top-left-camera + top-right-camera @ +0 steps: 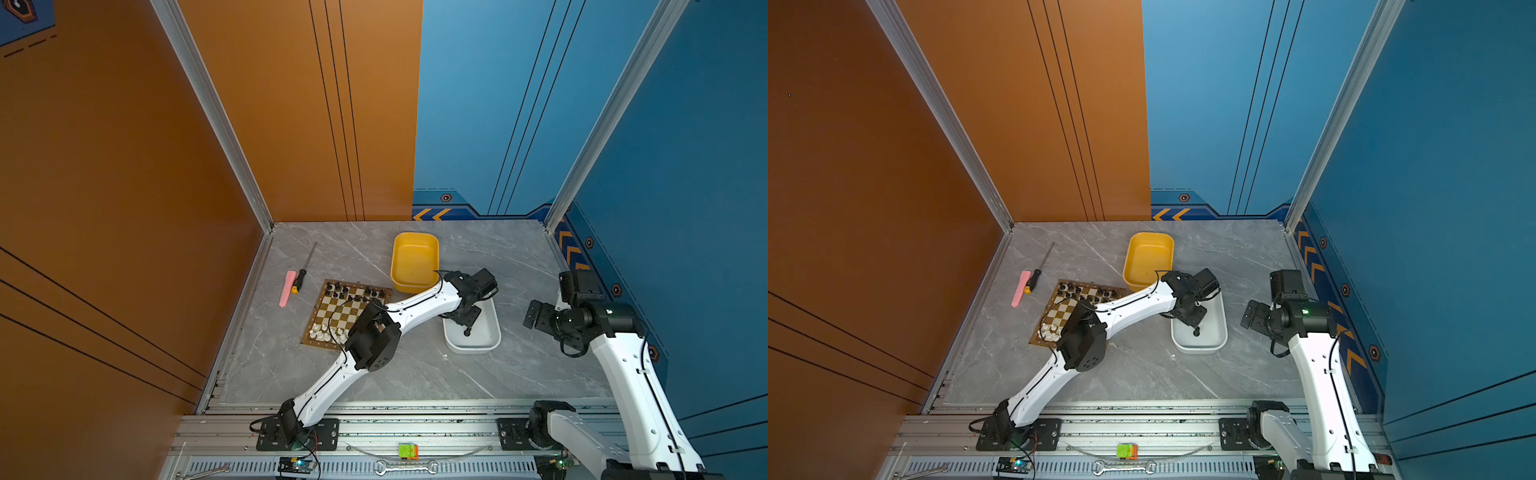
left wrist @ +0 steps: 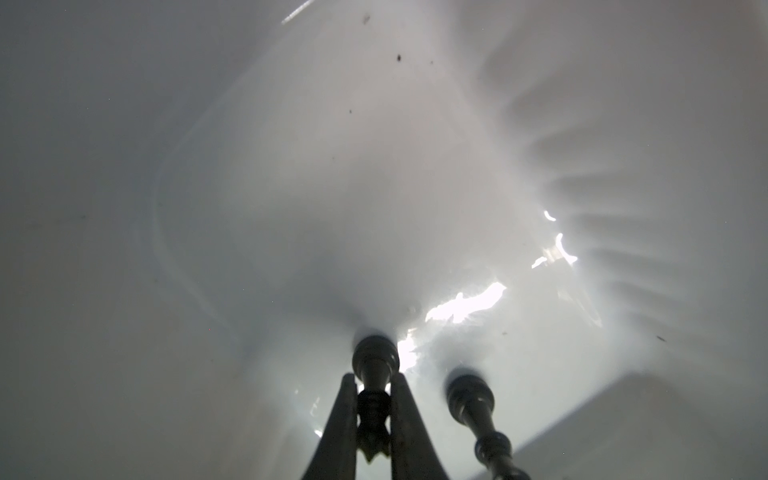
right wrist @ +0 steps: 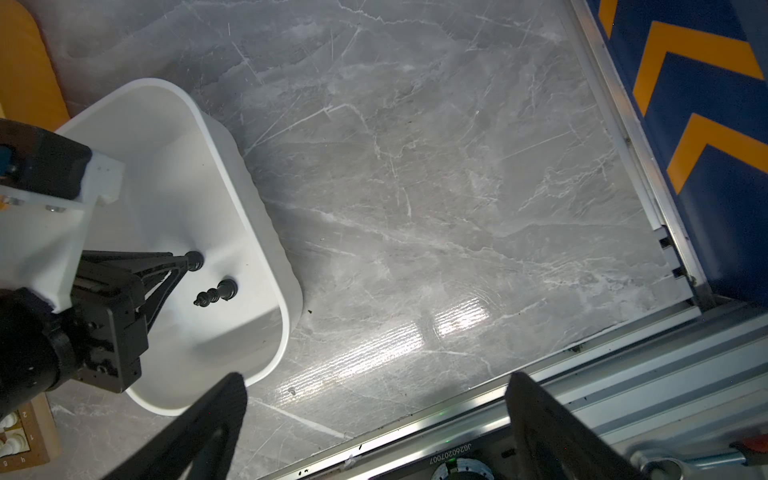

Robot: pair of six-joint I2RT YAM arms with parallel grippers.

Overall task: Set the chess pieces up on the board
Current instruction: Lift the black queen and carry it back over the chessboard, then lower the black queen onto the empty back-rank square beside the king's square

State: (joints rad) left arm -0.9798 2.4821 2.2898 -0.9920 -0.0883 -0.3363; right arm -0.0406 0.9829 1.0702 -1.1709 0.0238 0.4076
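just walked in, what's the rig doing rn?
Left gripper is down in the white tub, pinching a black piece. A second black piece lies beside it. Right gripper hangs open off to the side, holding nothing. Board has black pieces along one end and white pieces at the other.

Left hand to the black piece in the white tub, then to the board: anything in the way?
Nothing between: the left hand pinches the black piece. The second black piece lies beside it, apart. Toward the board, only the white tub wall to clear.
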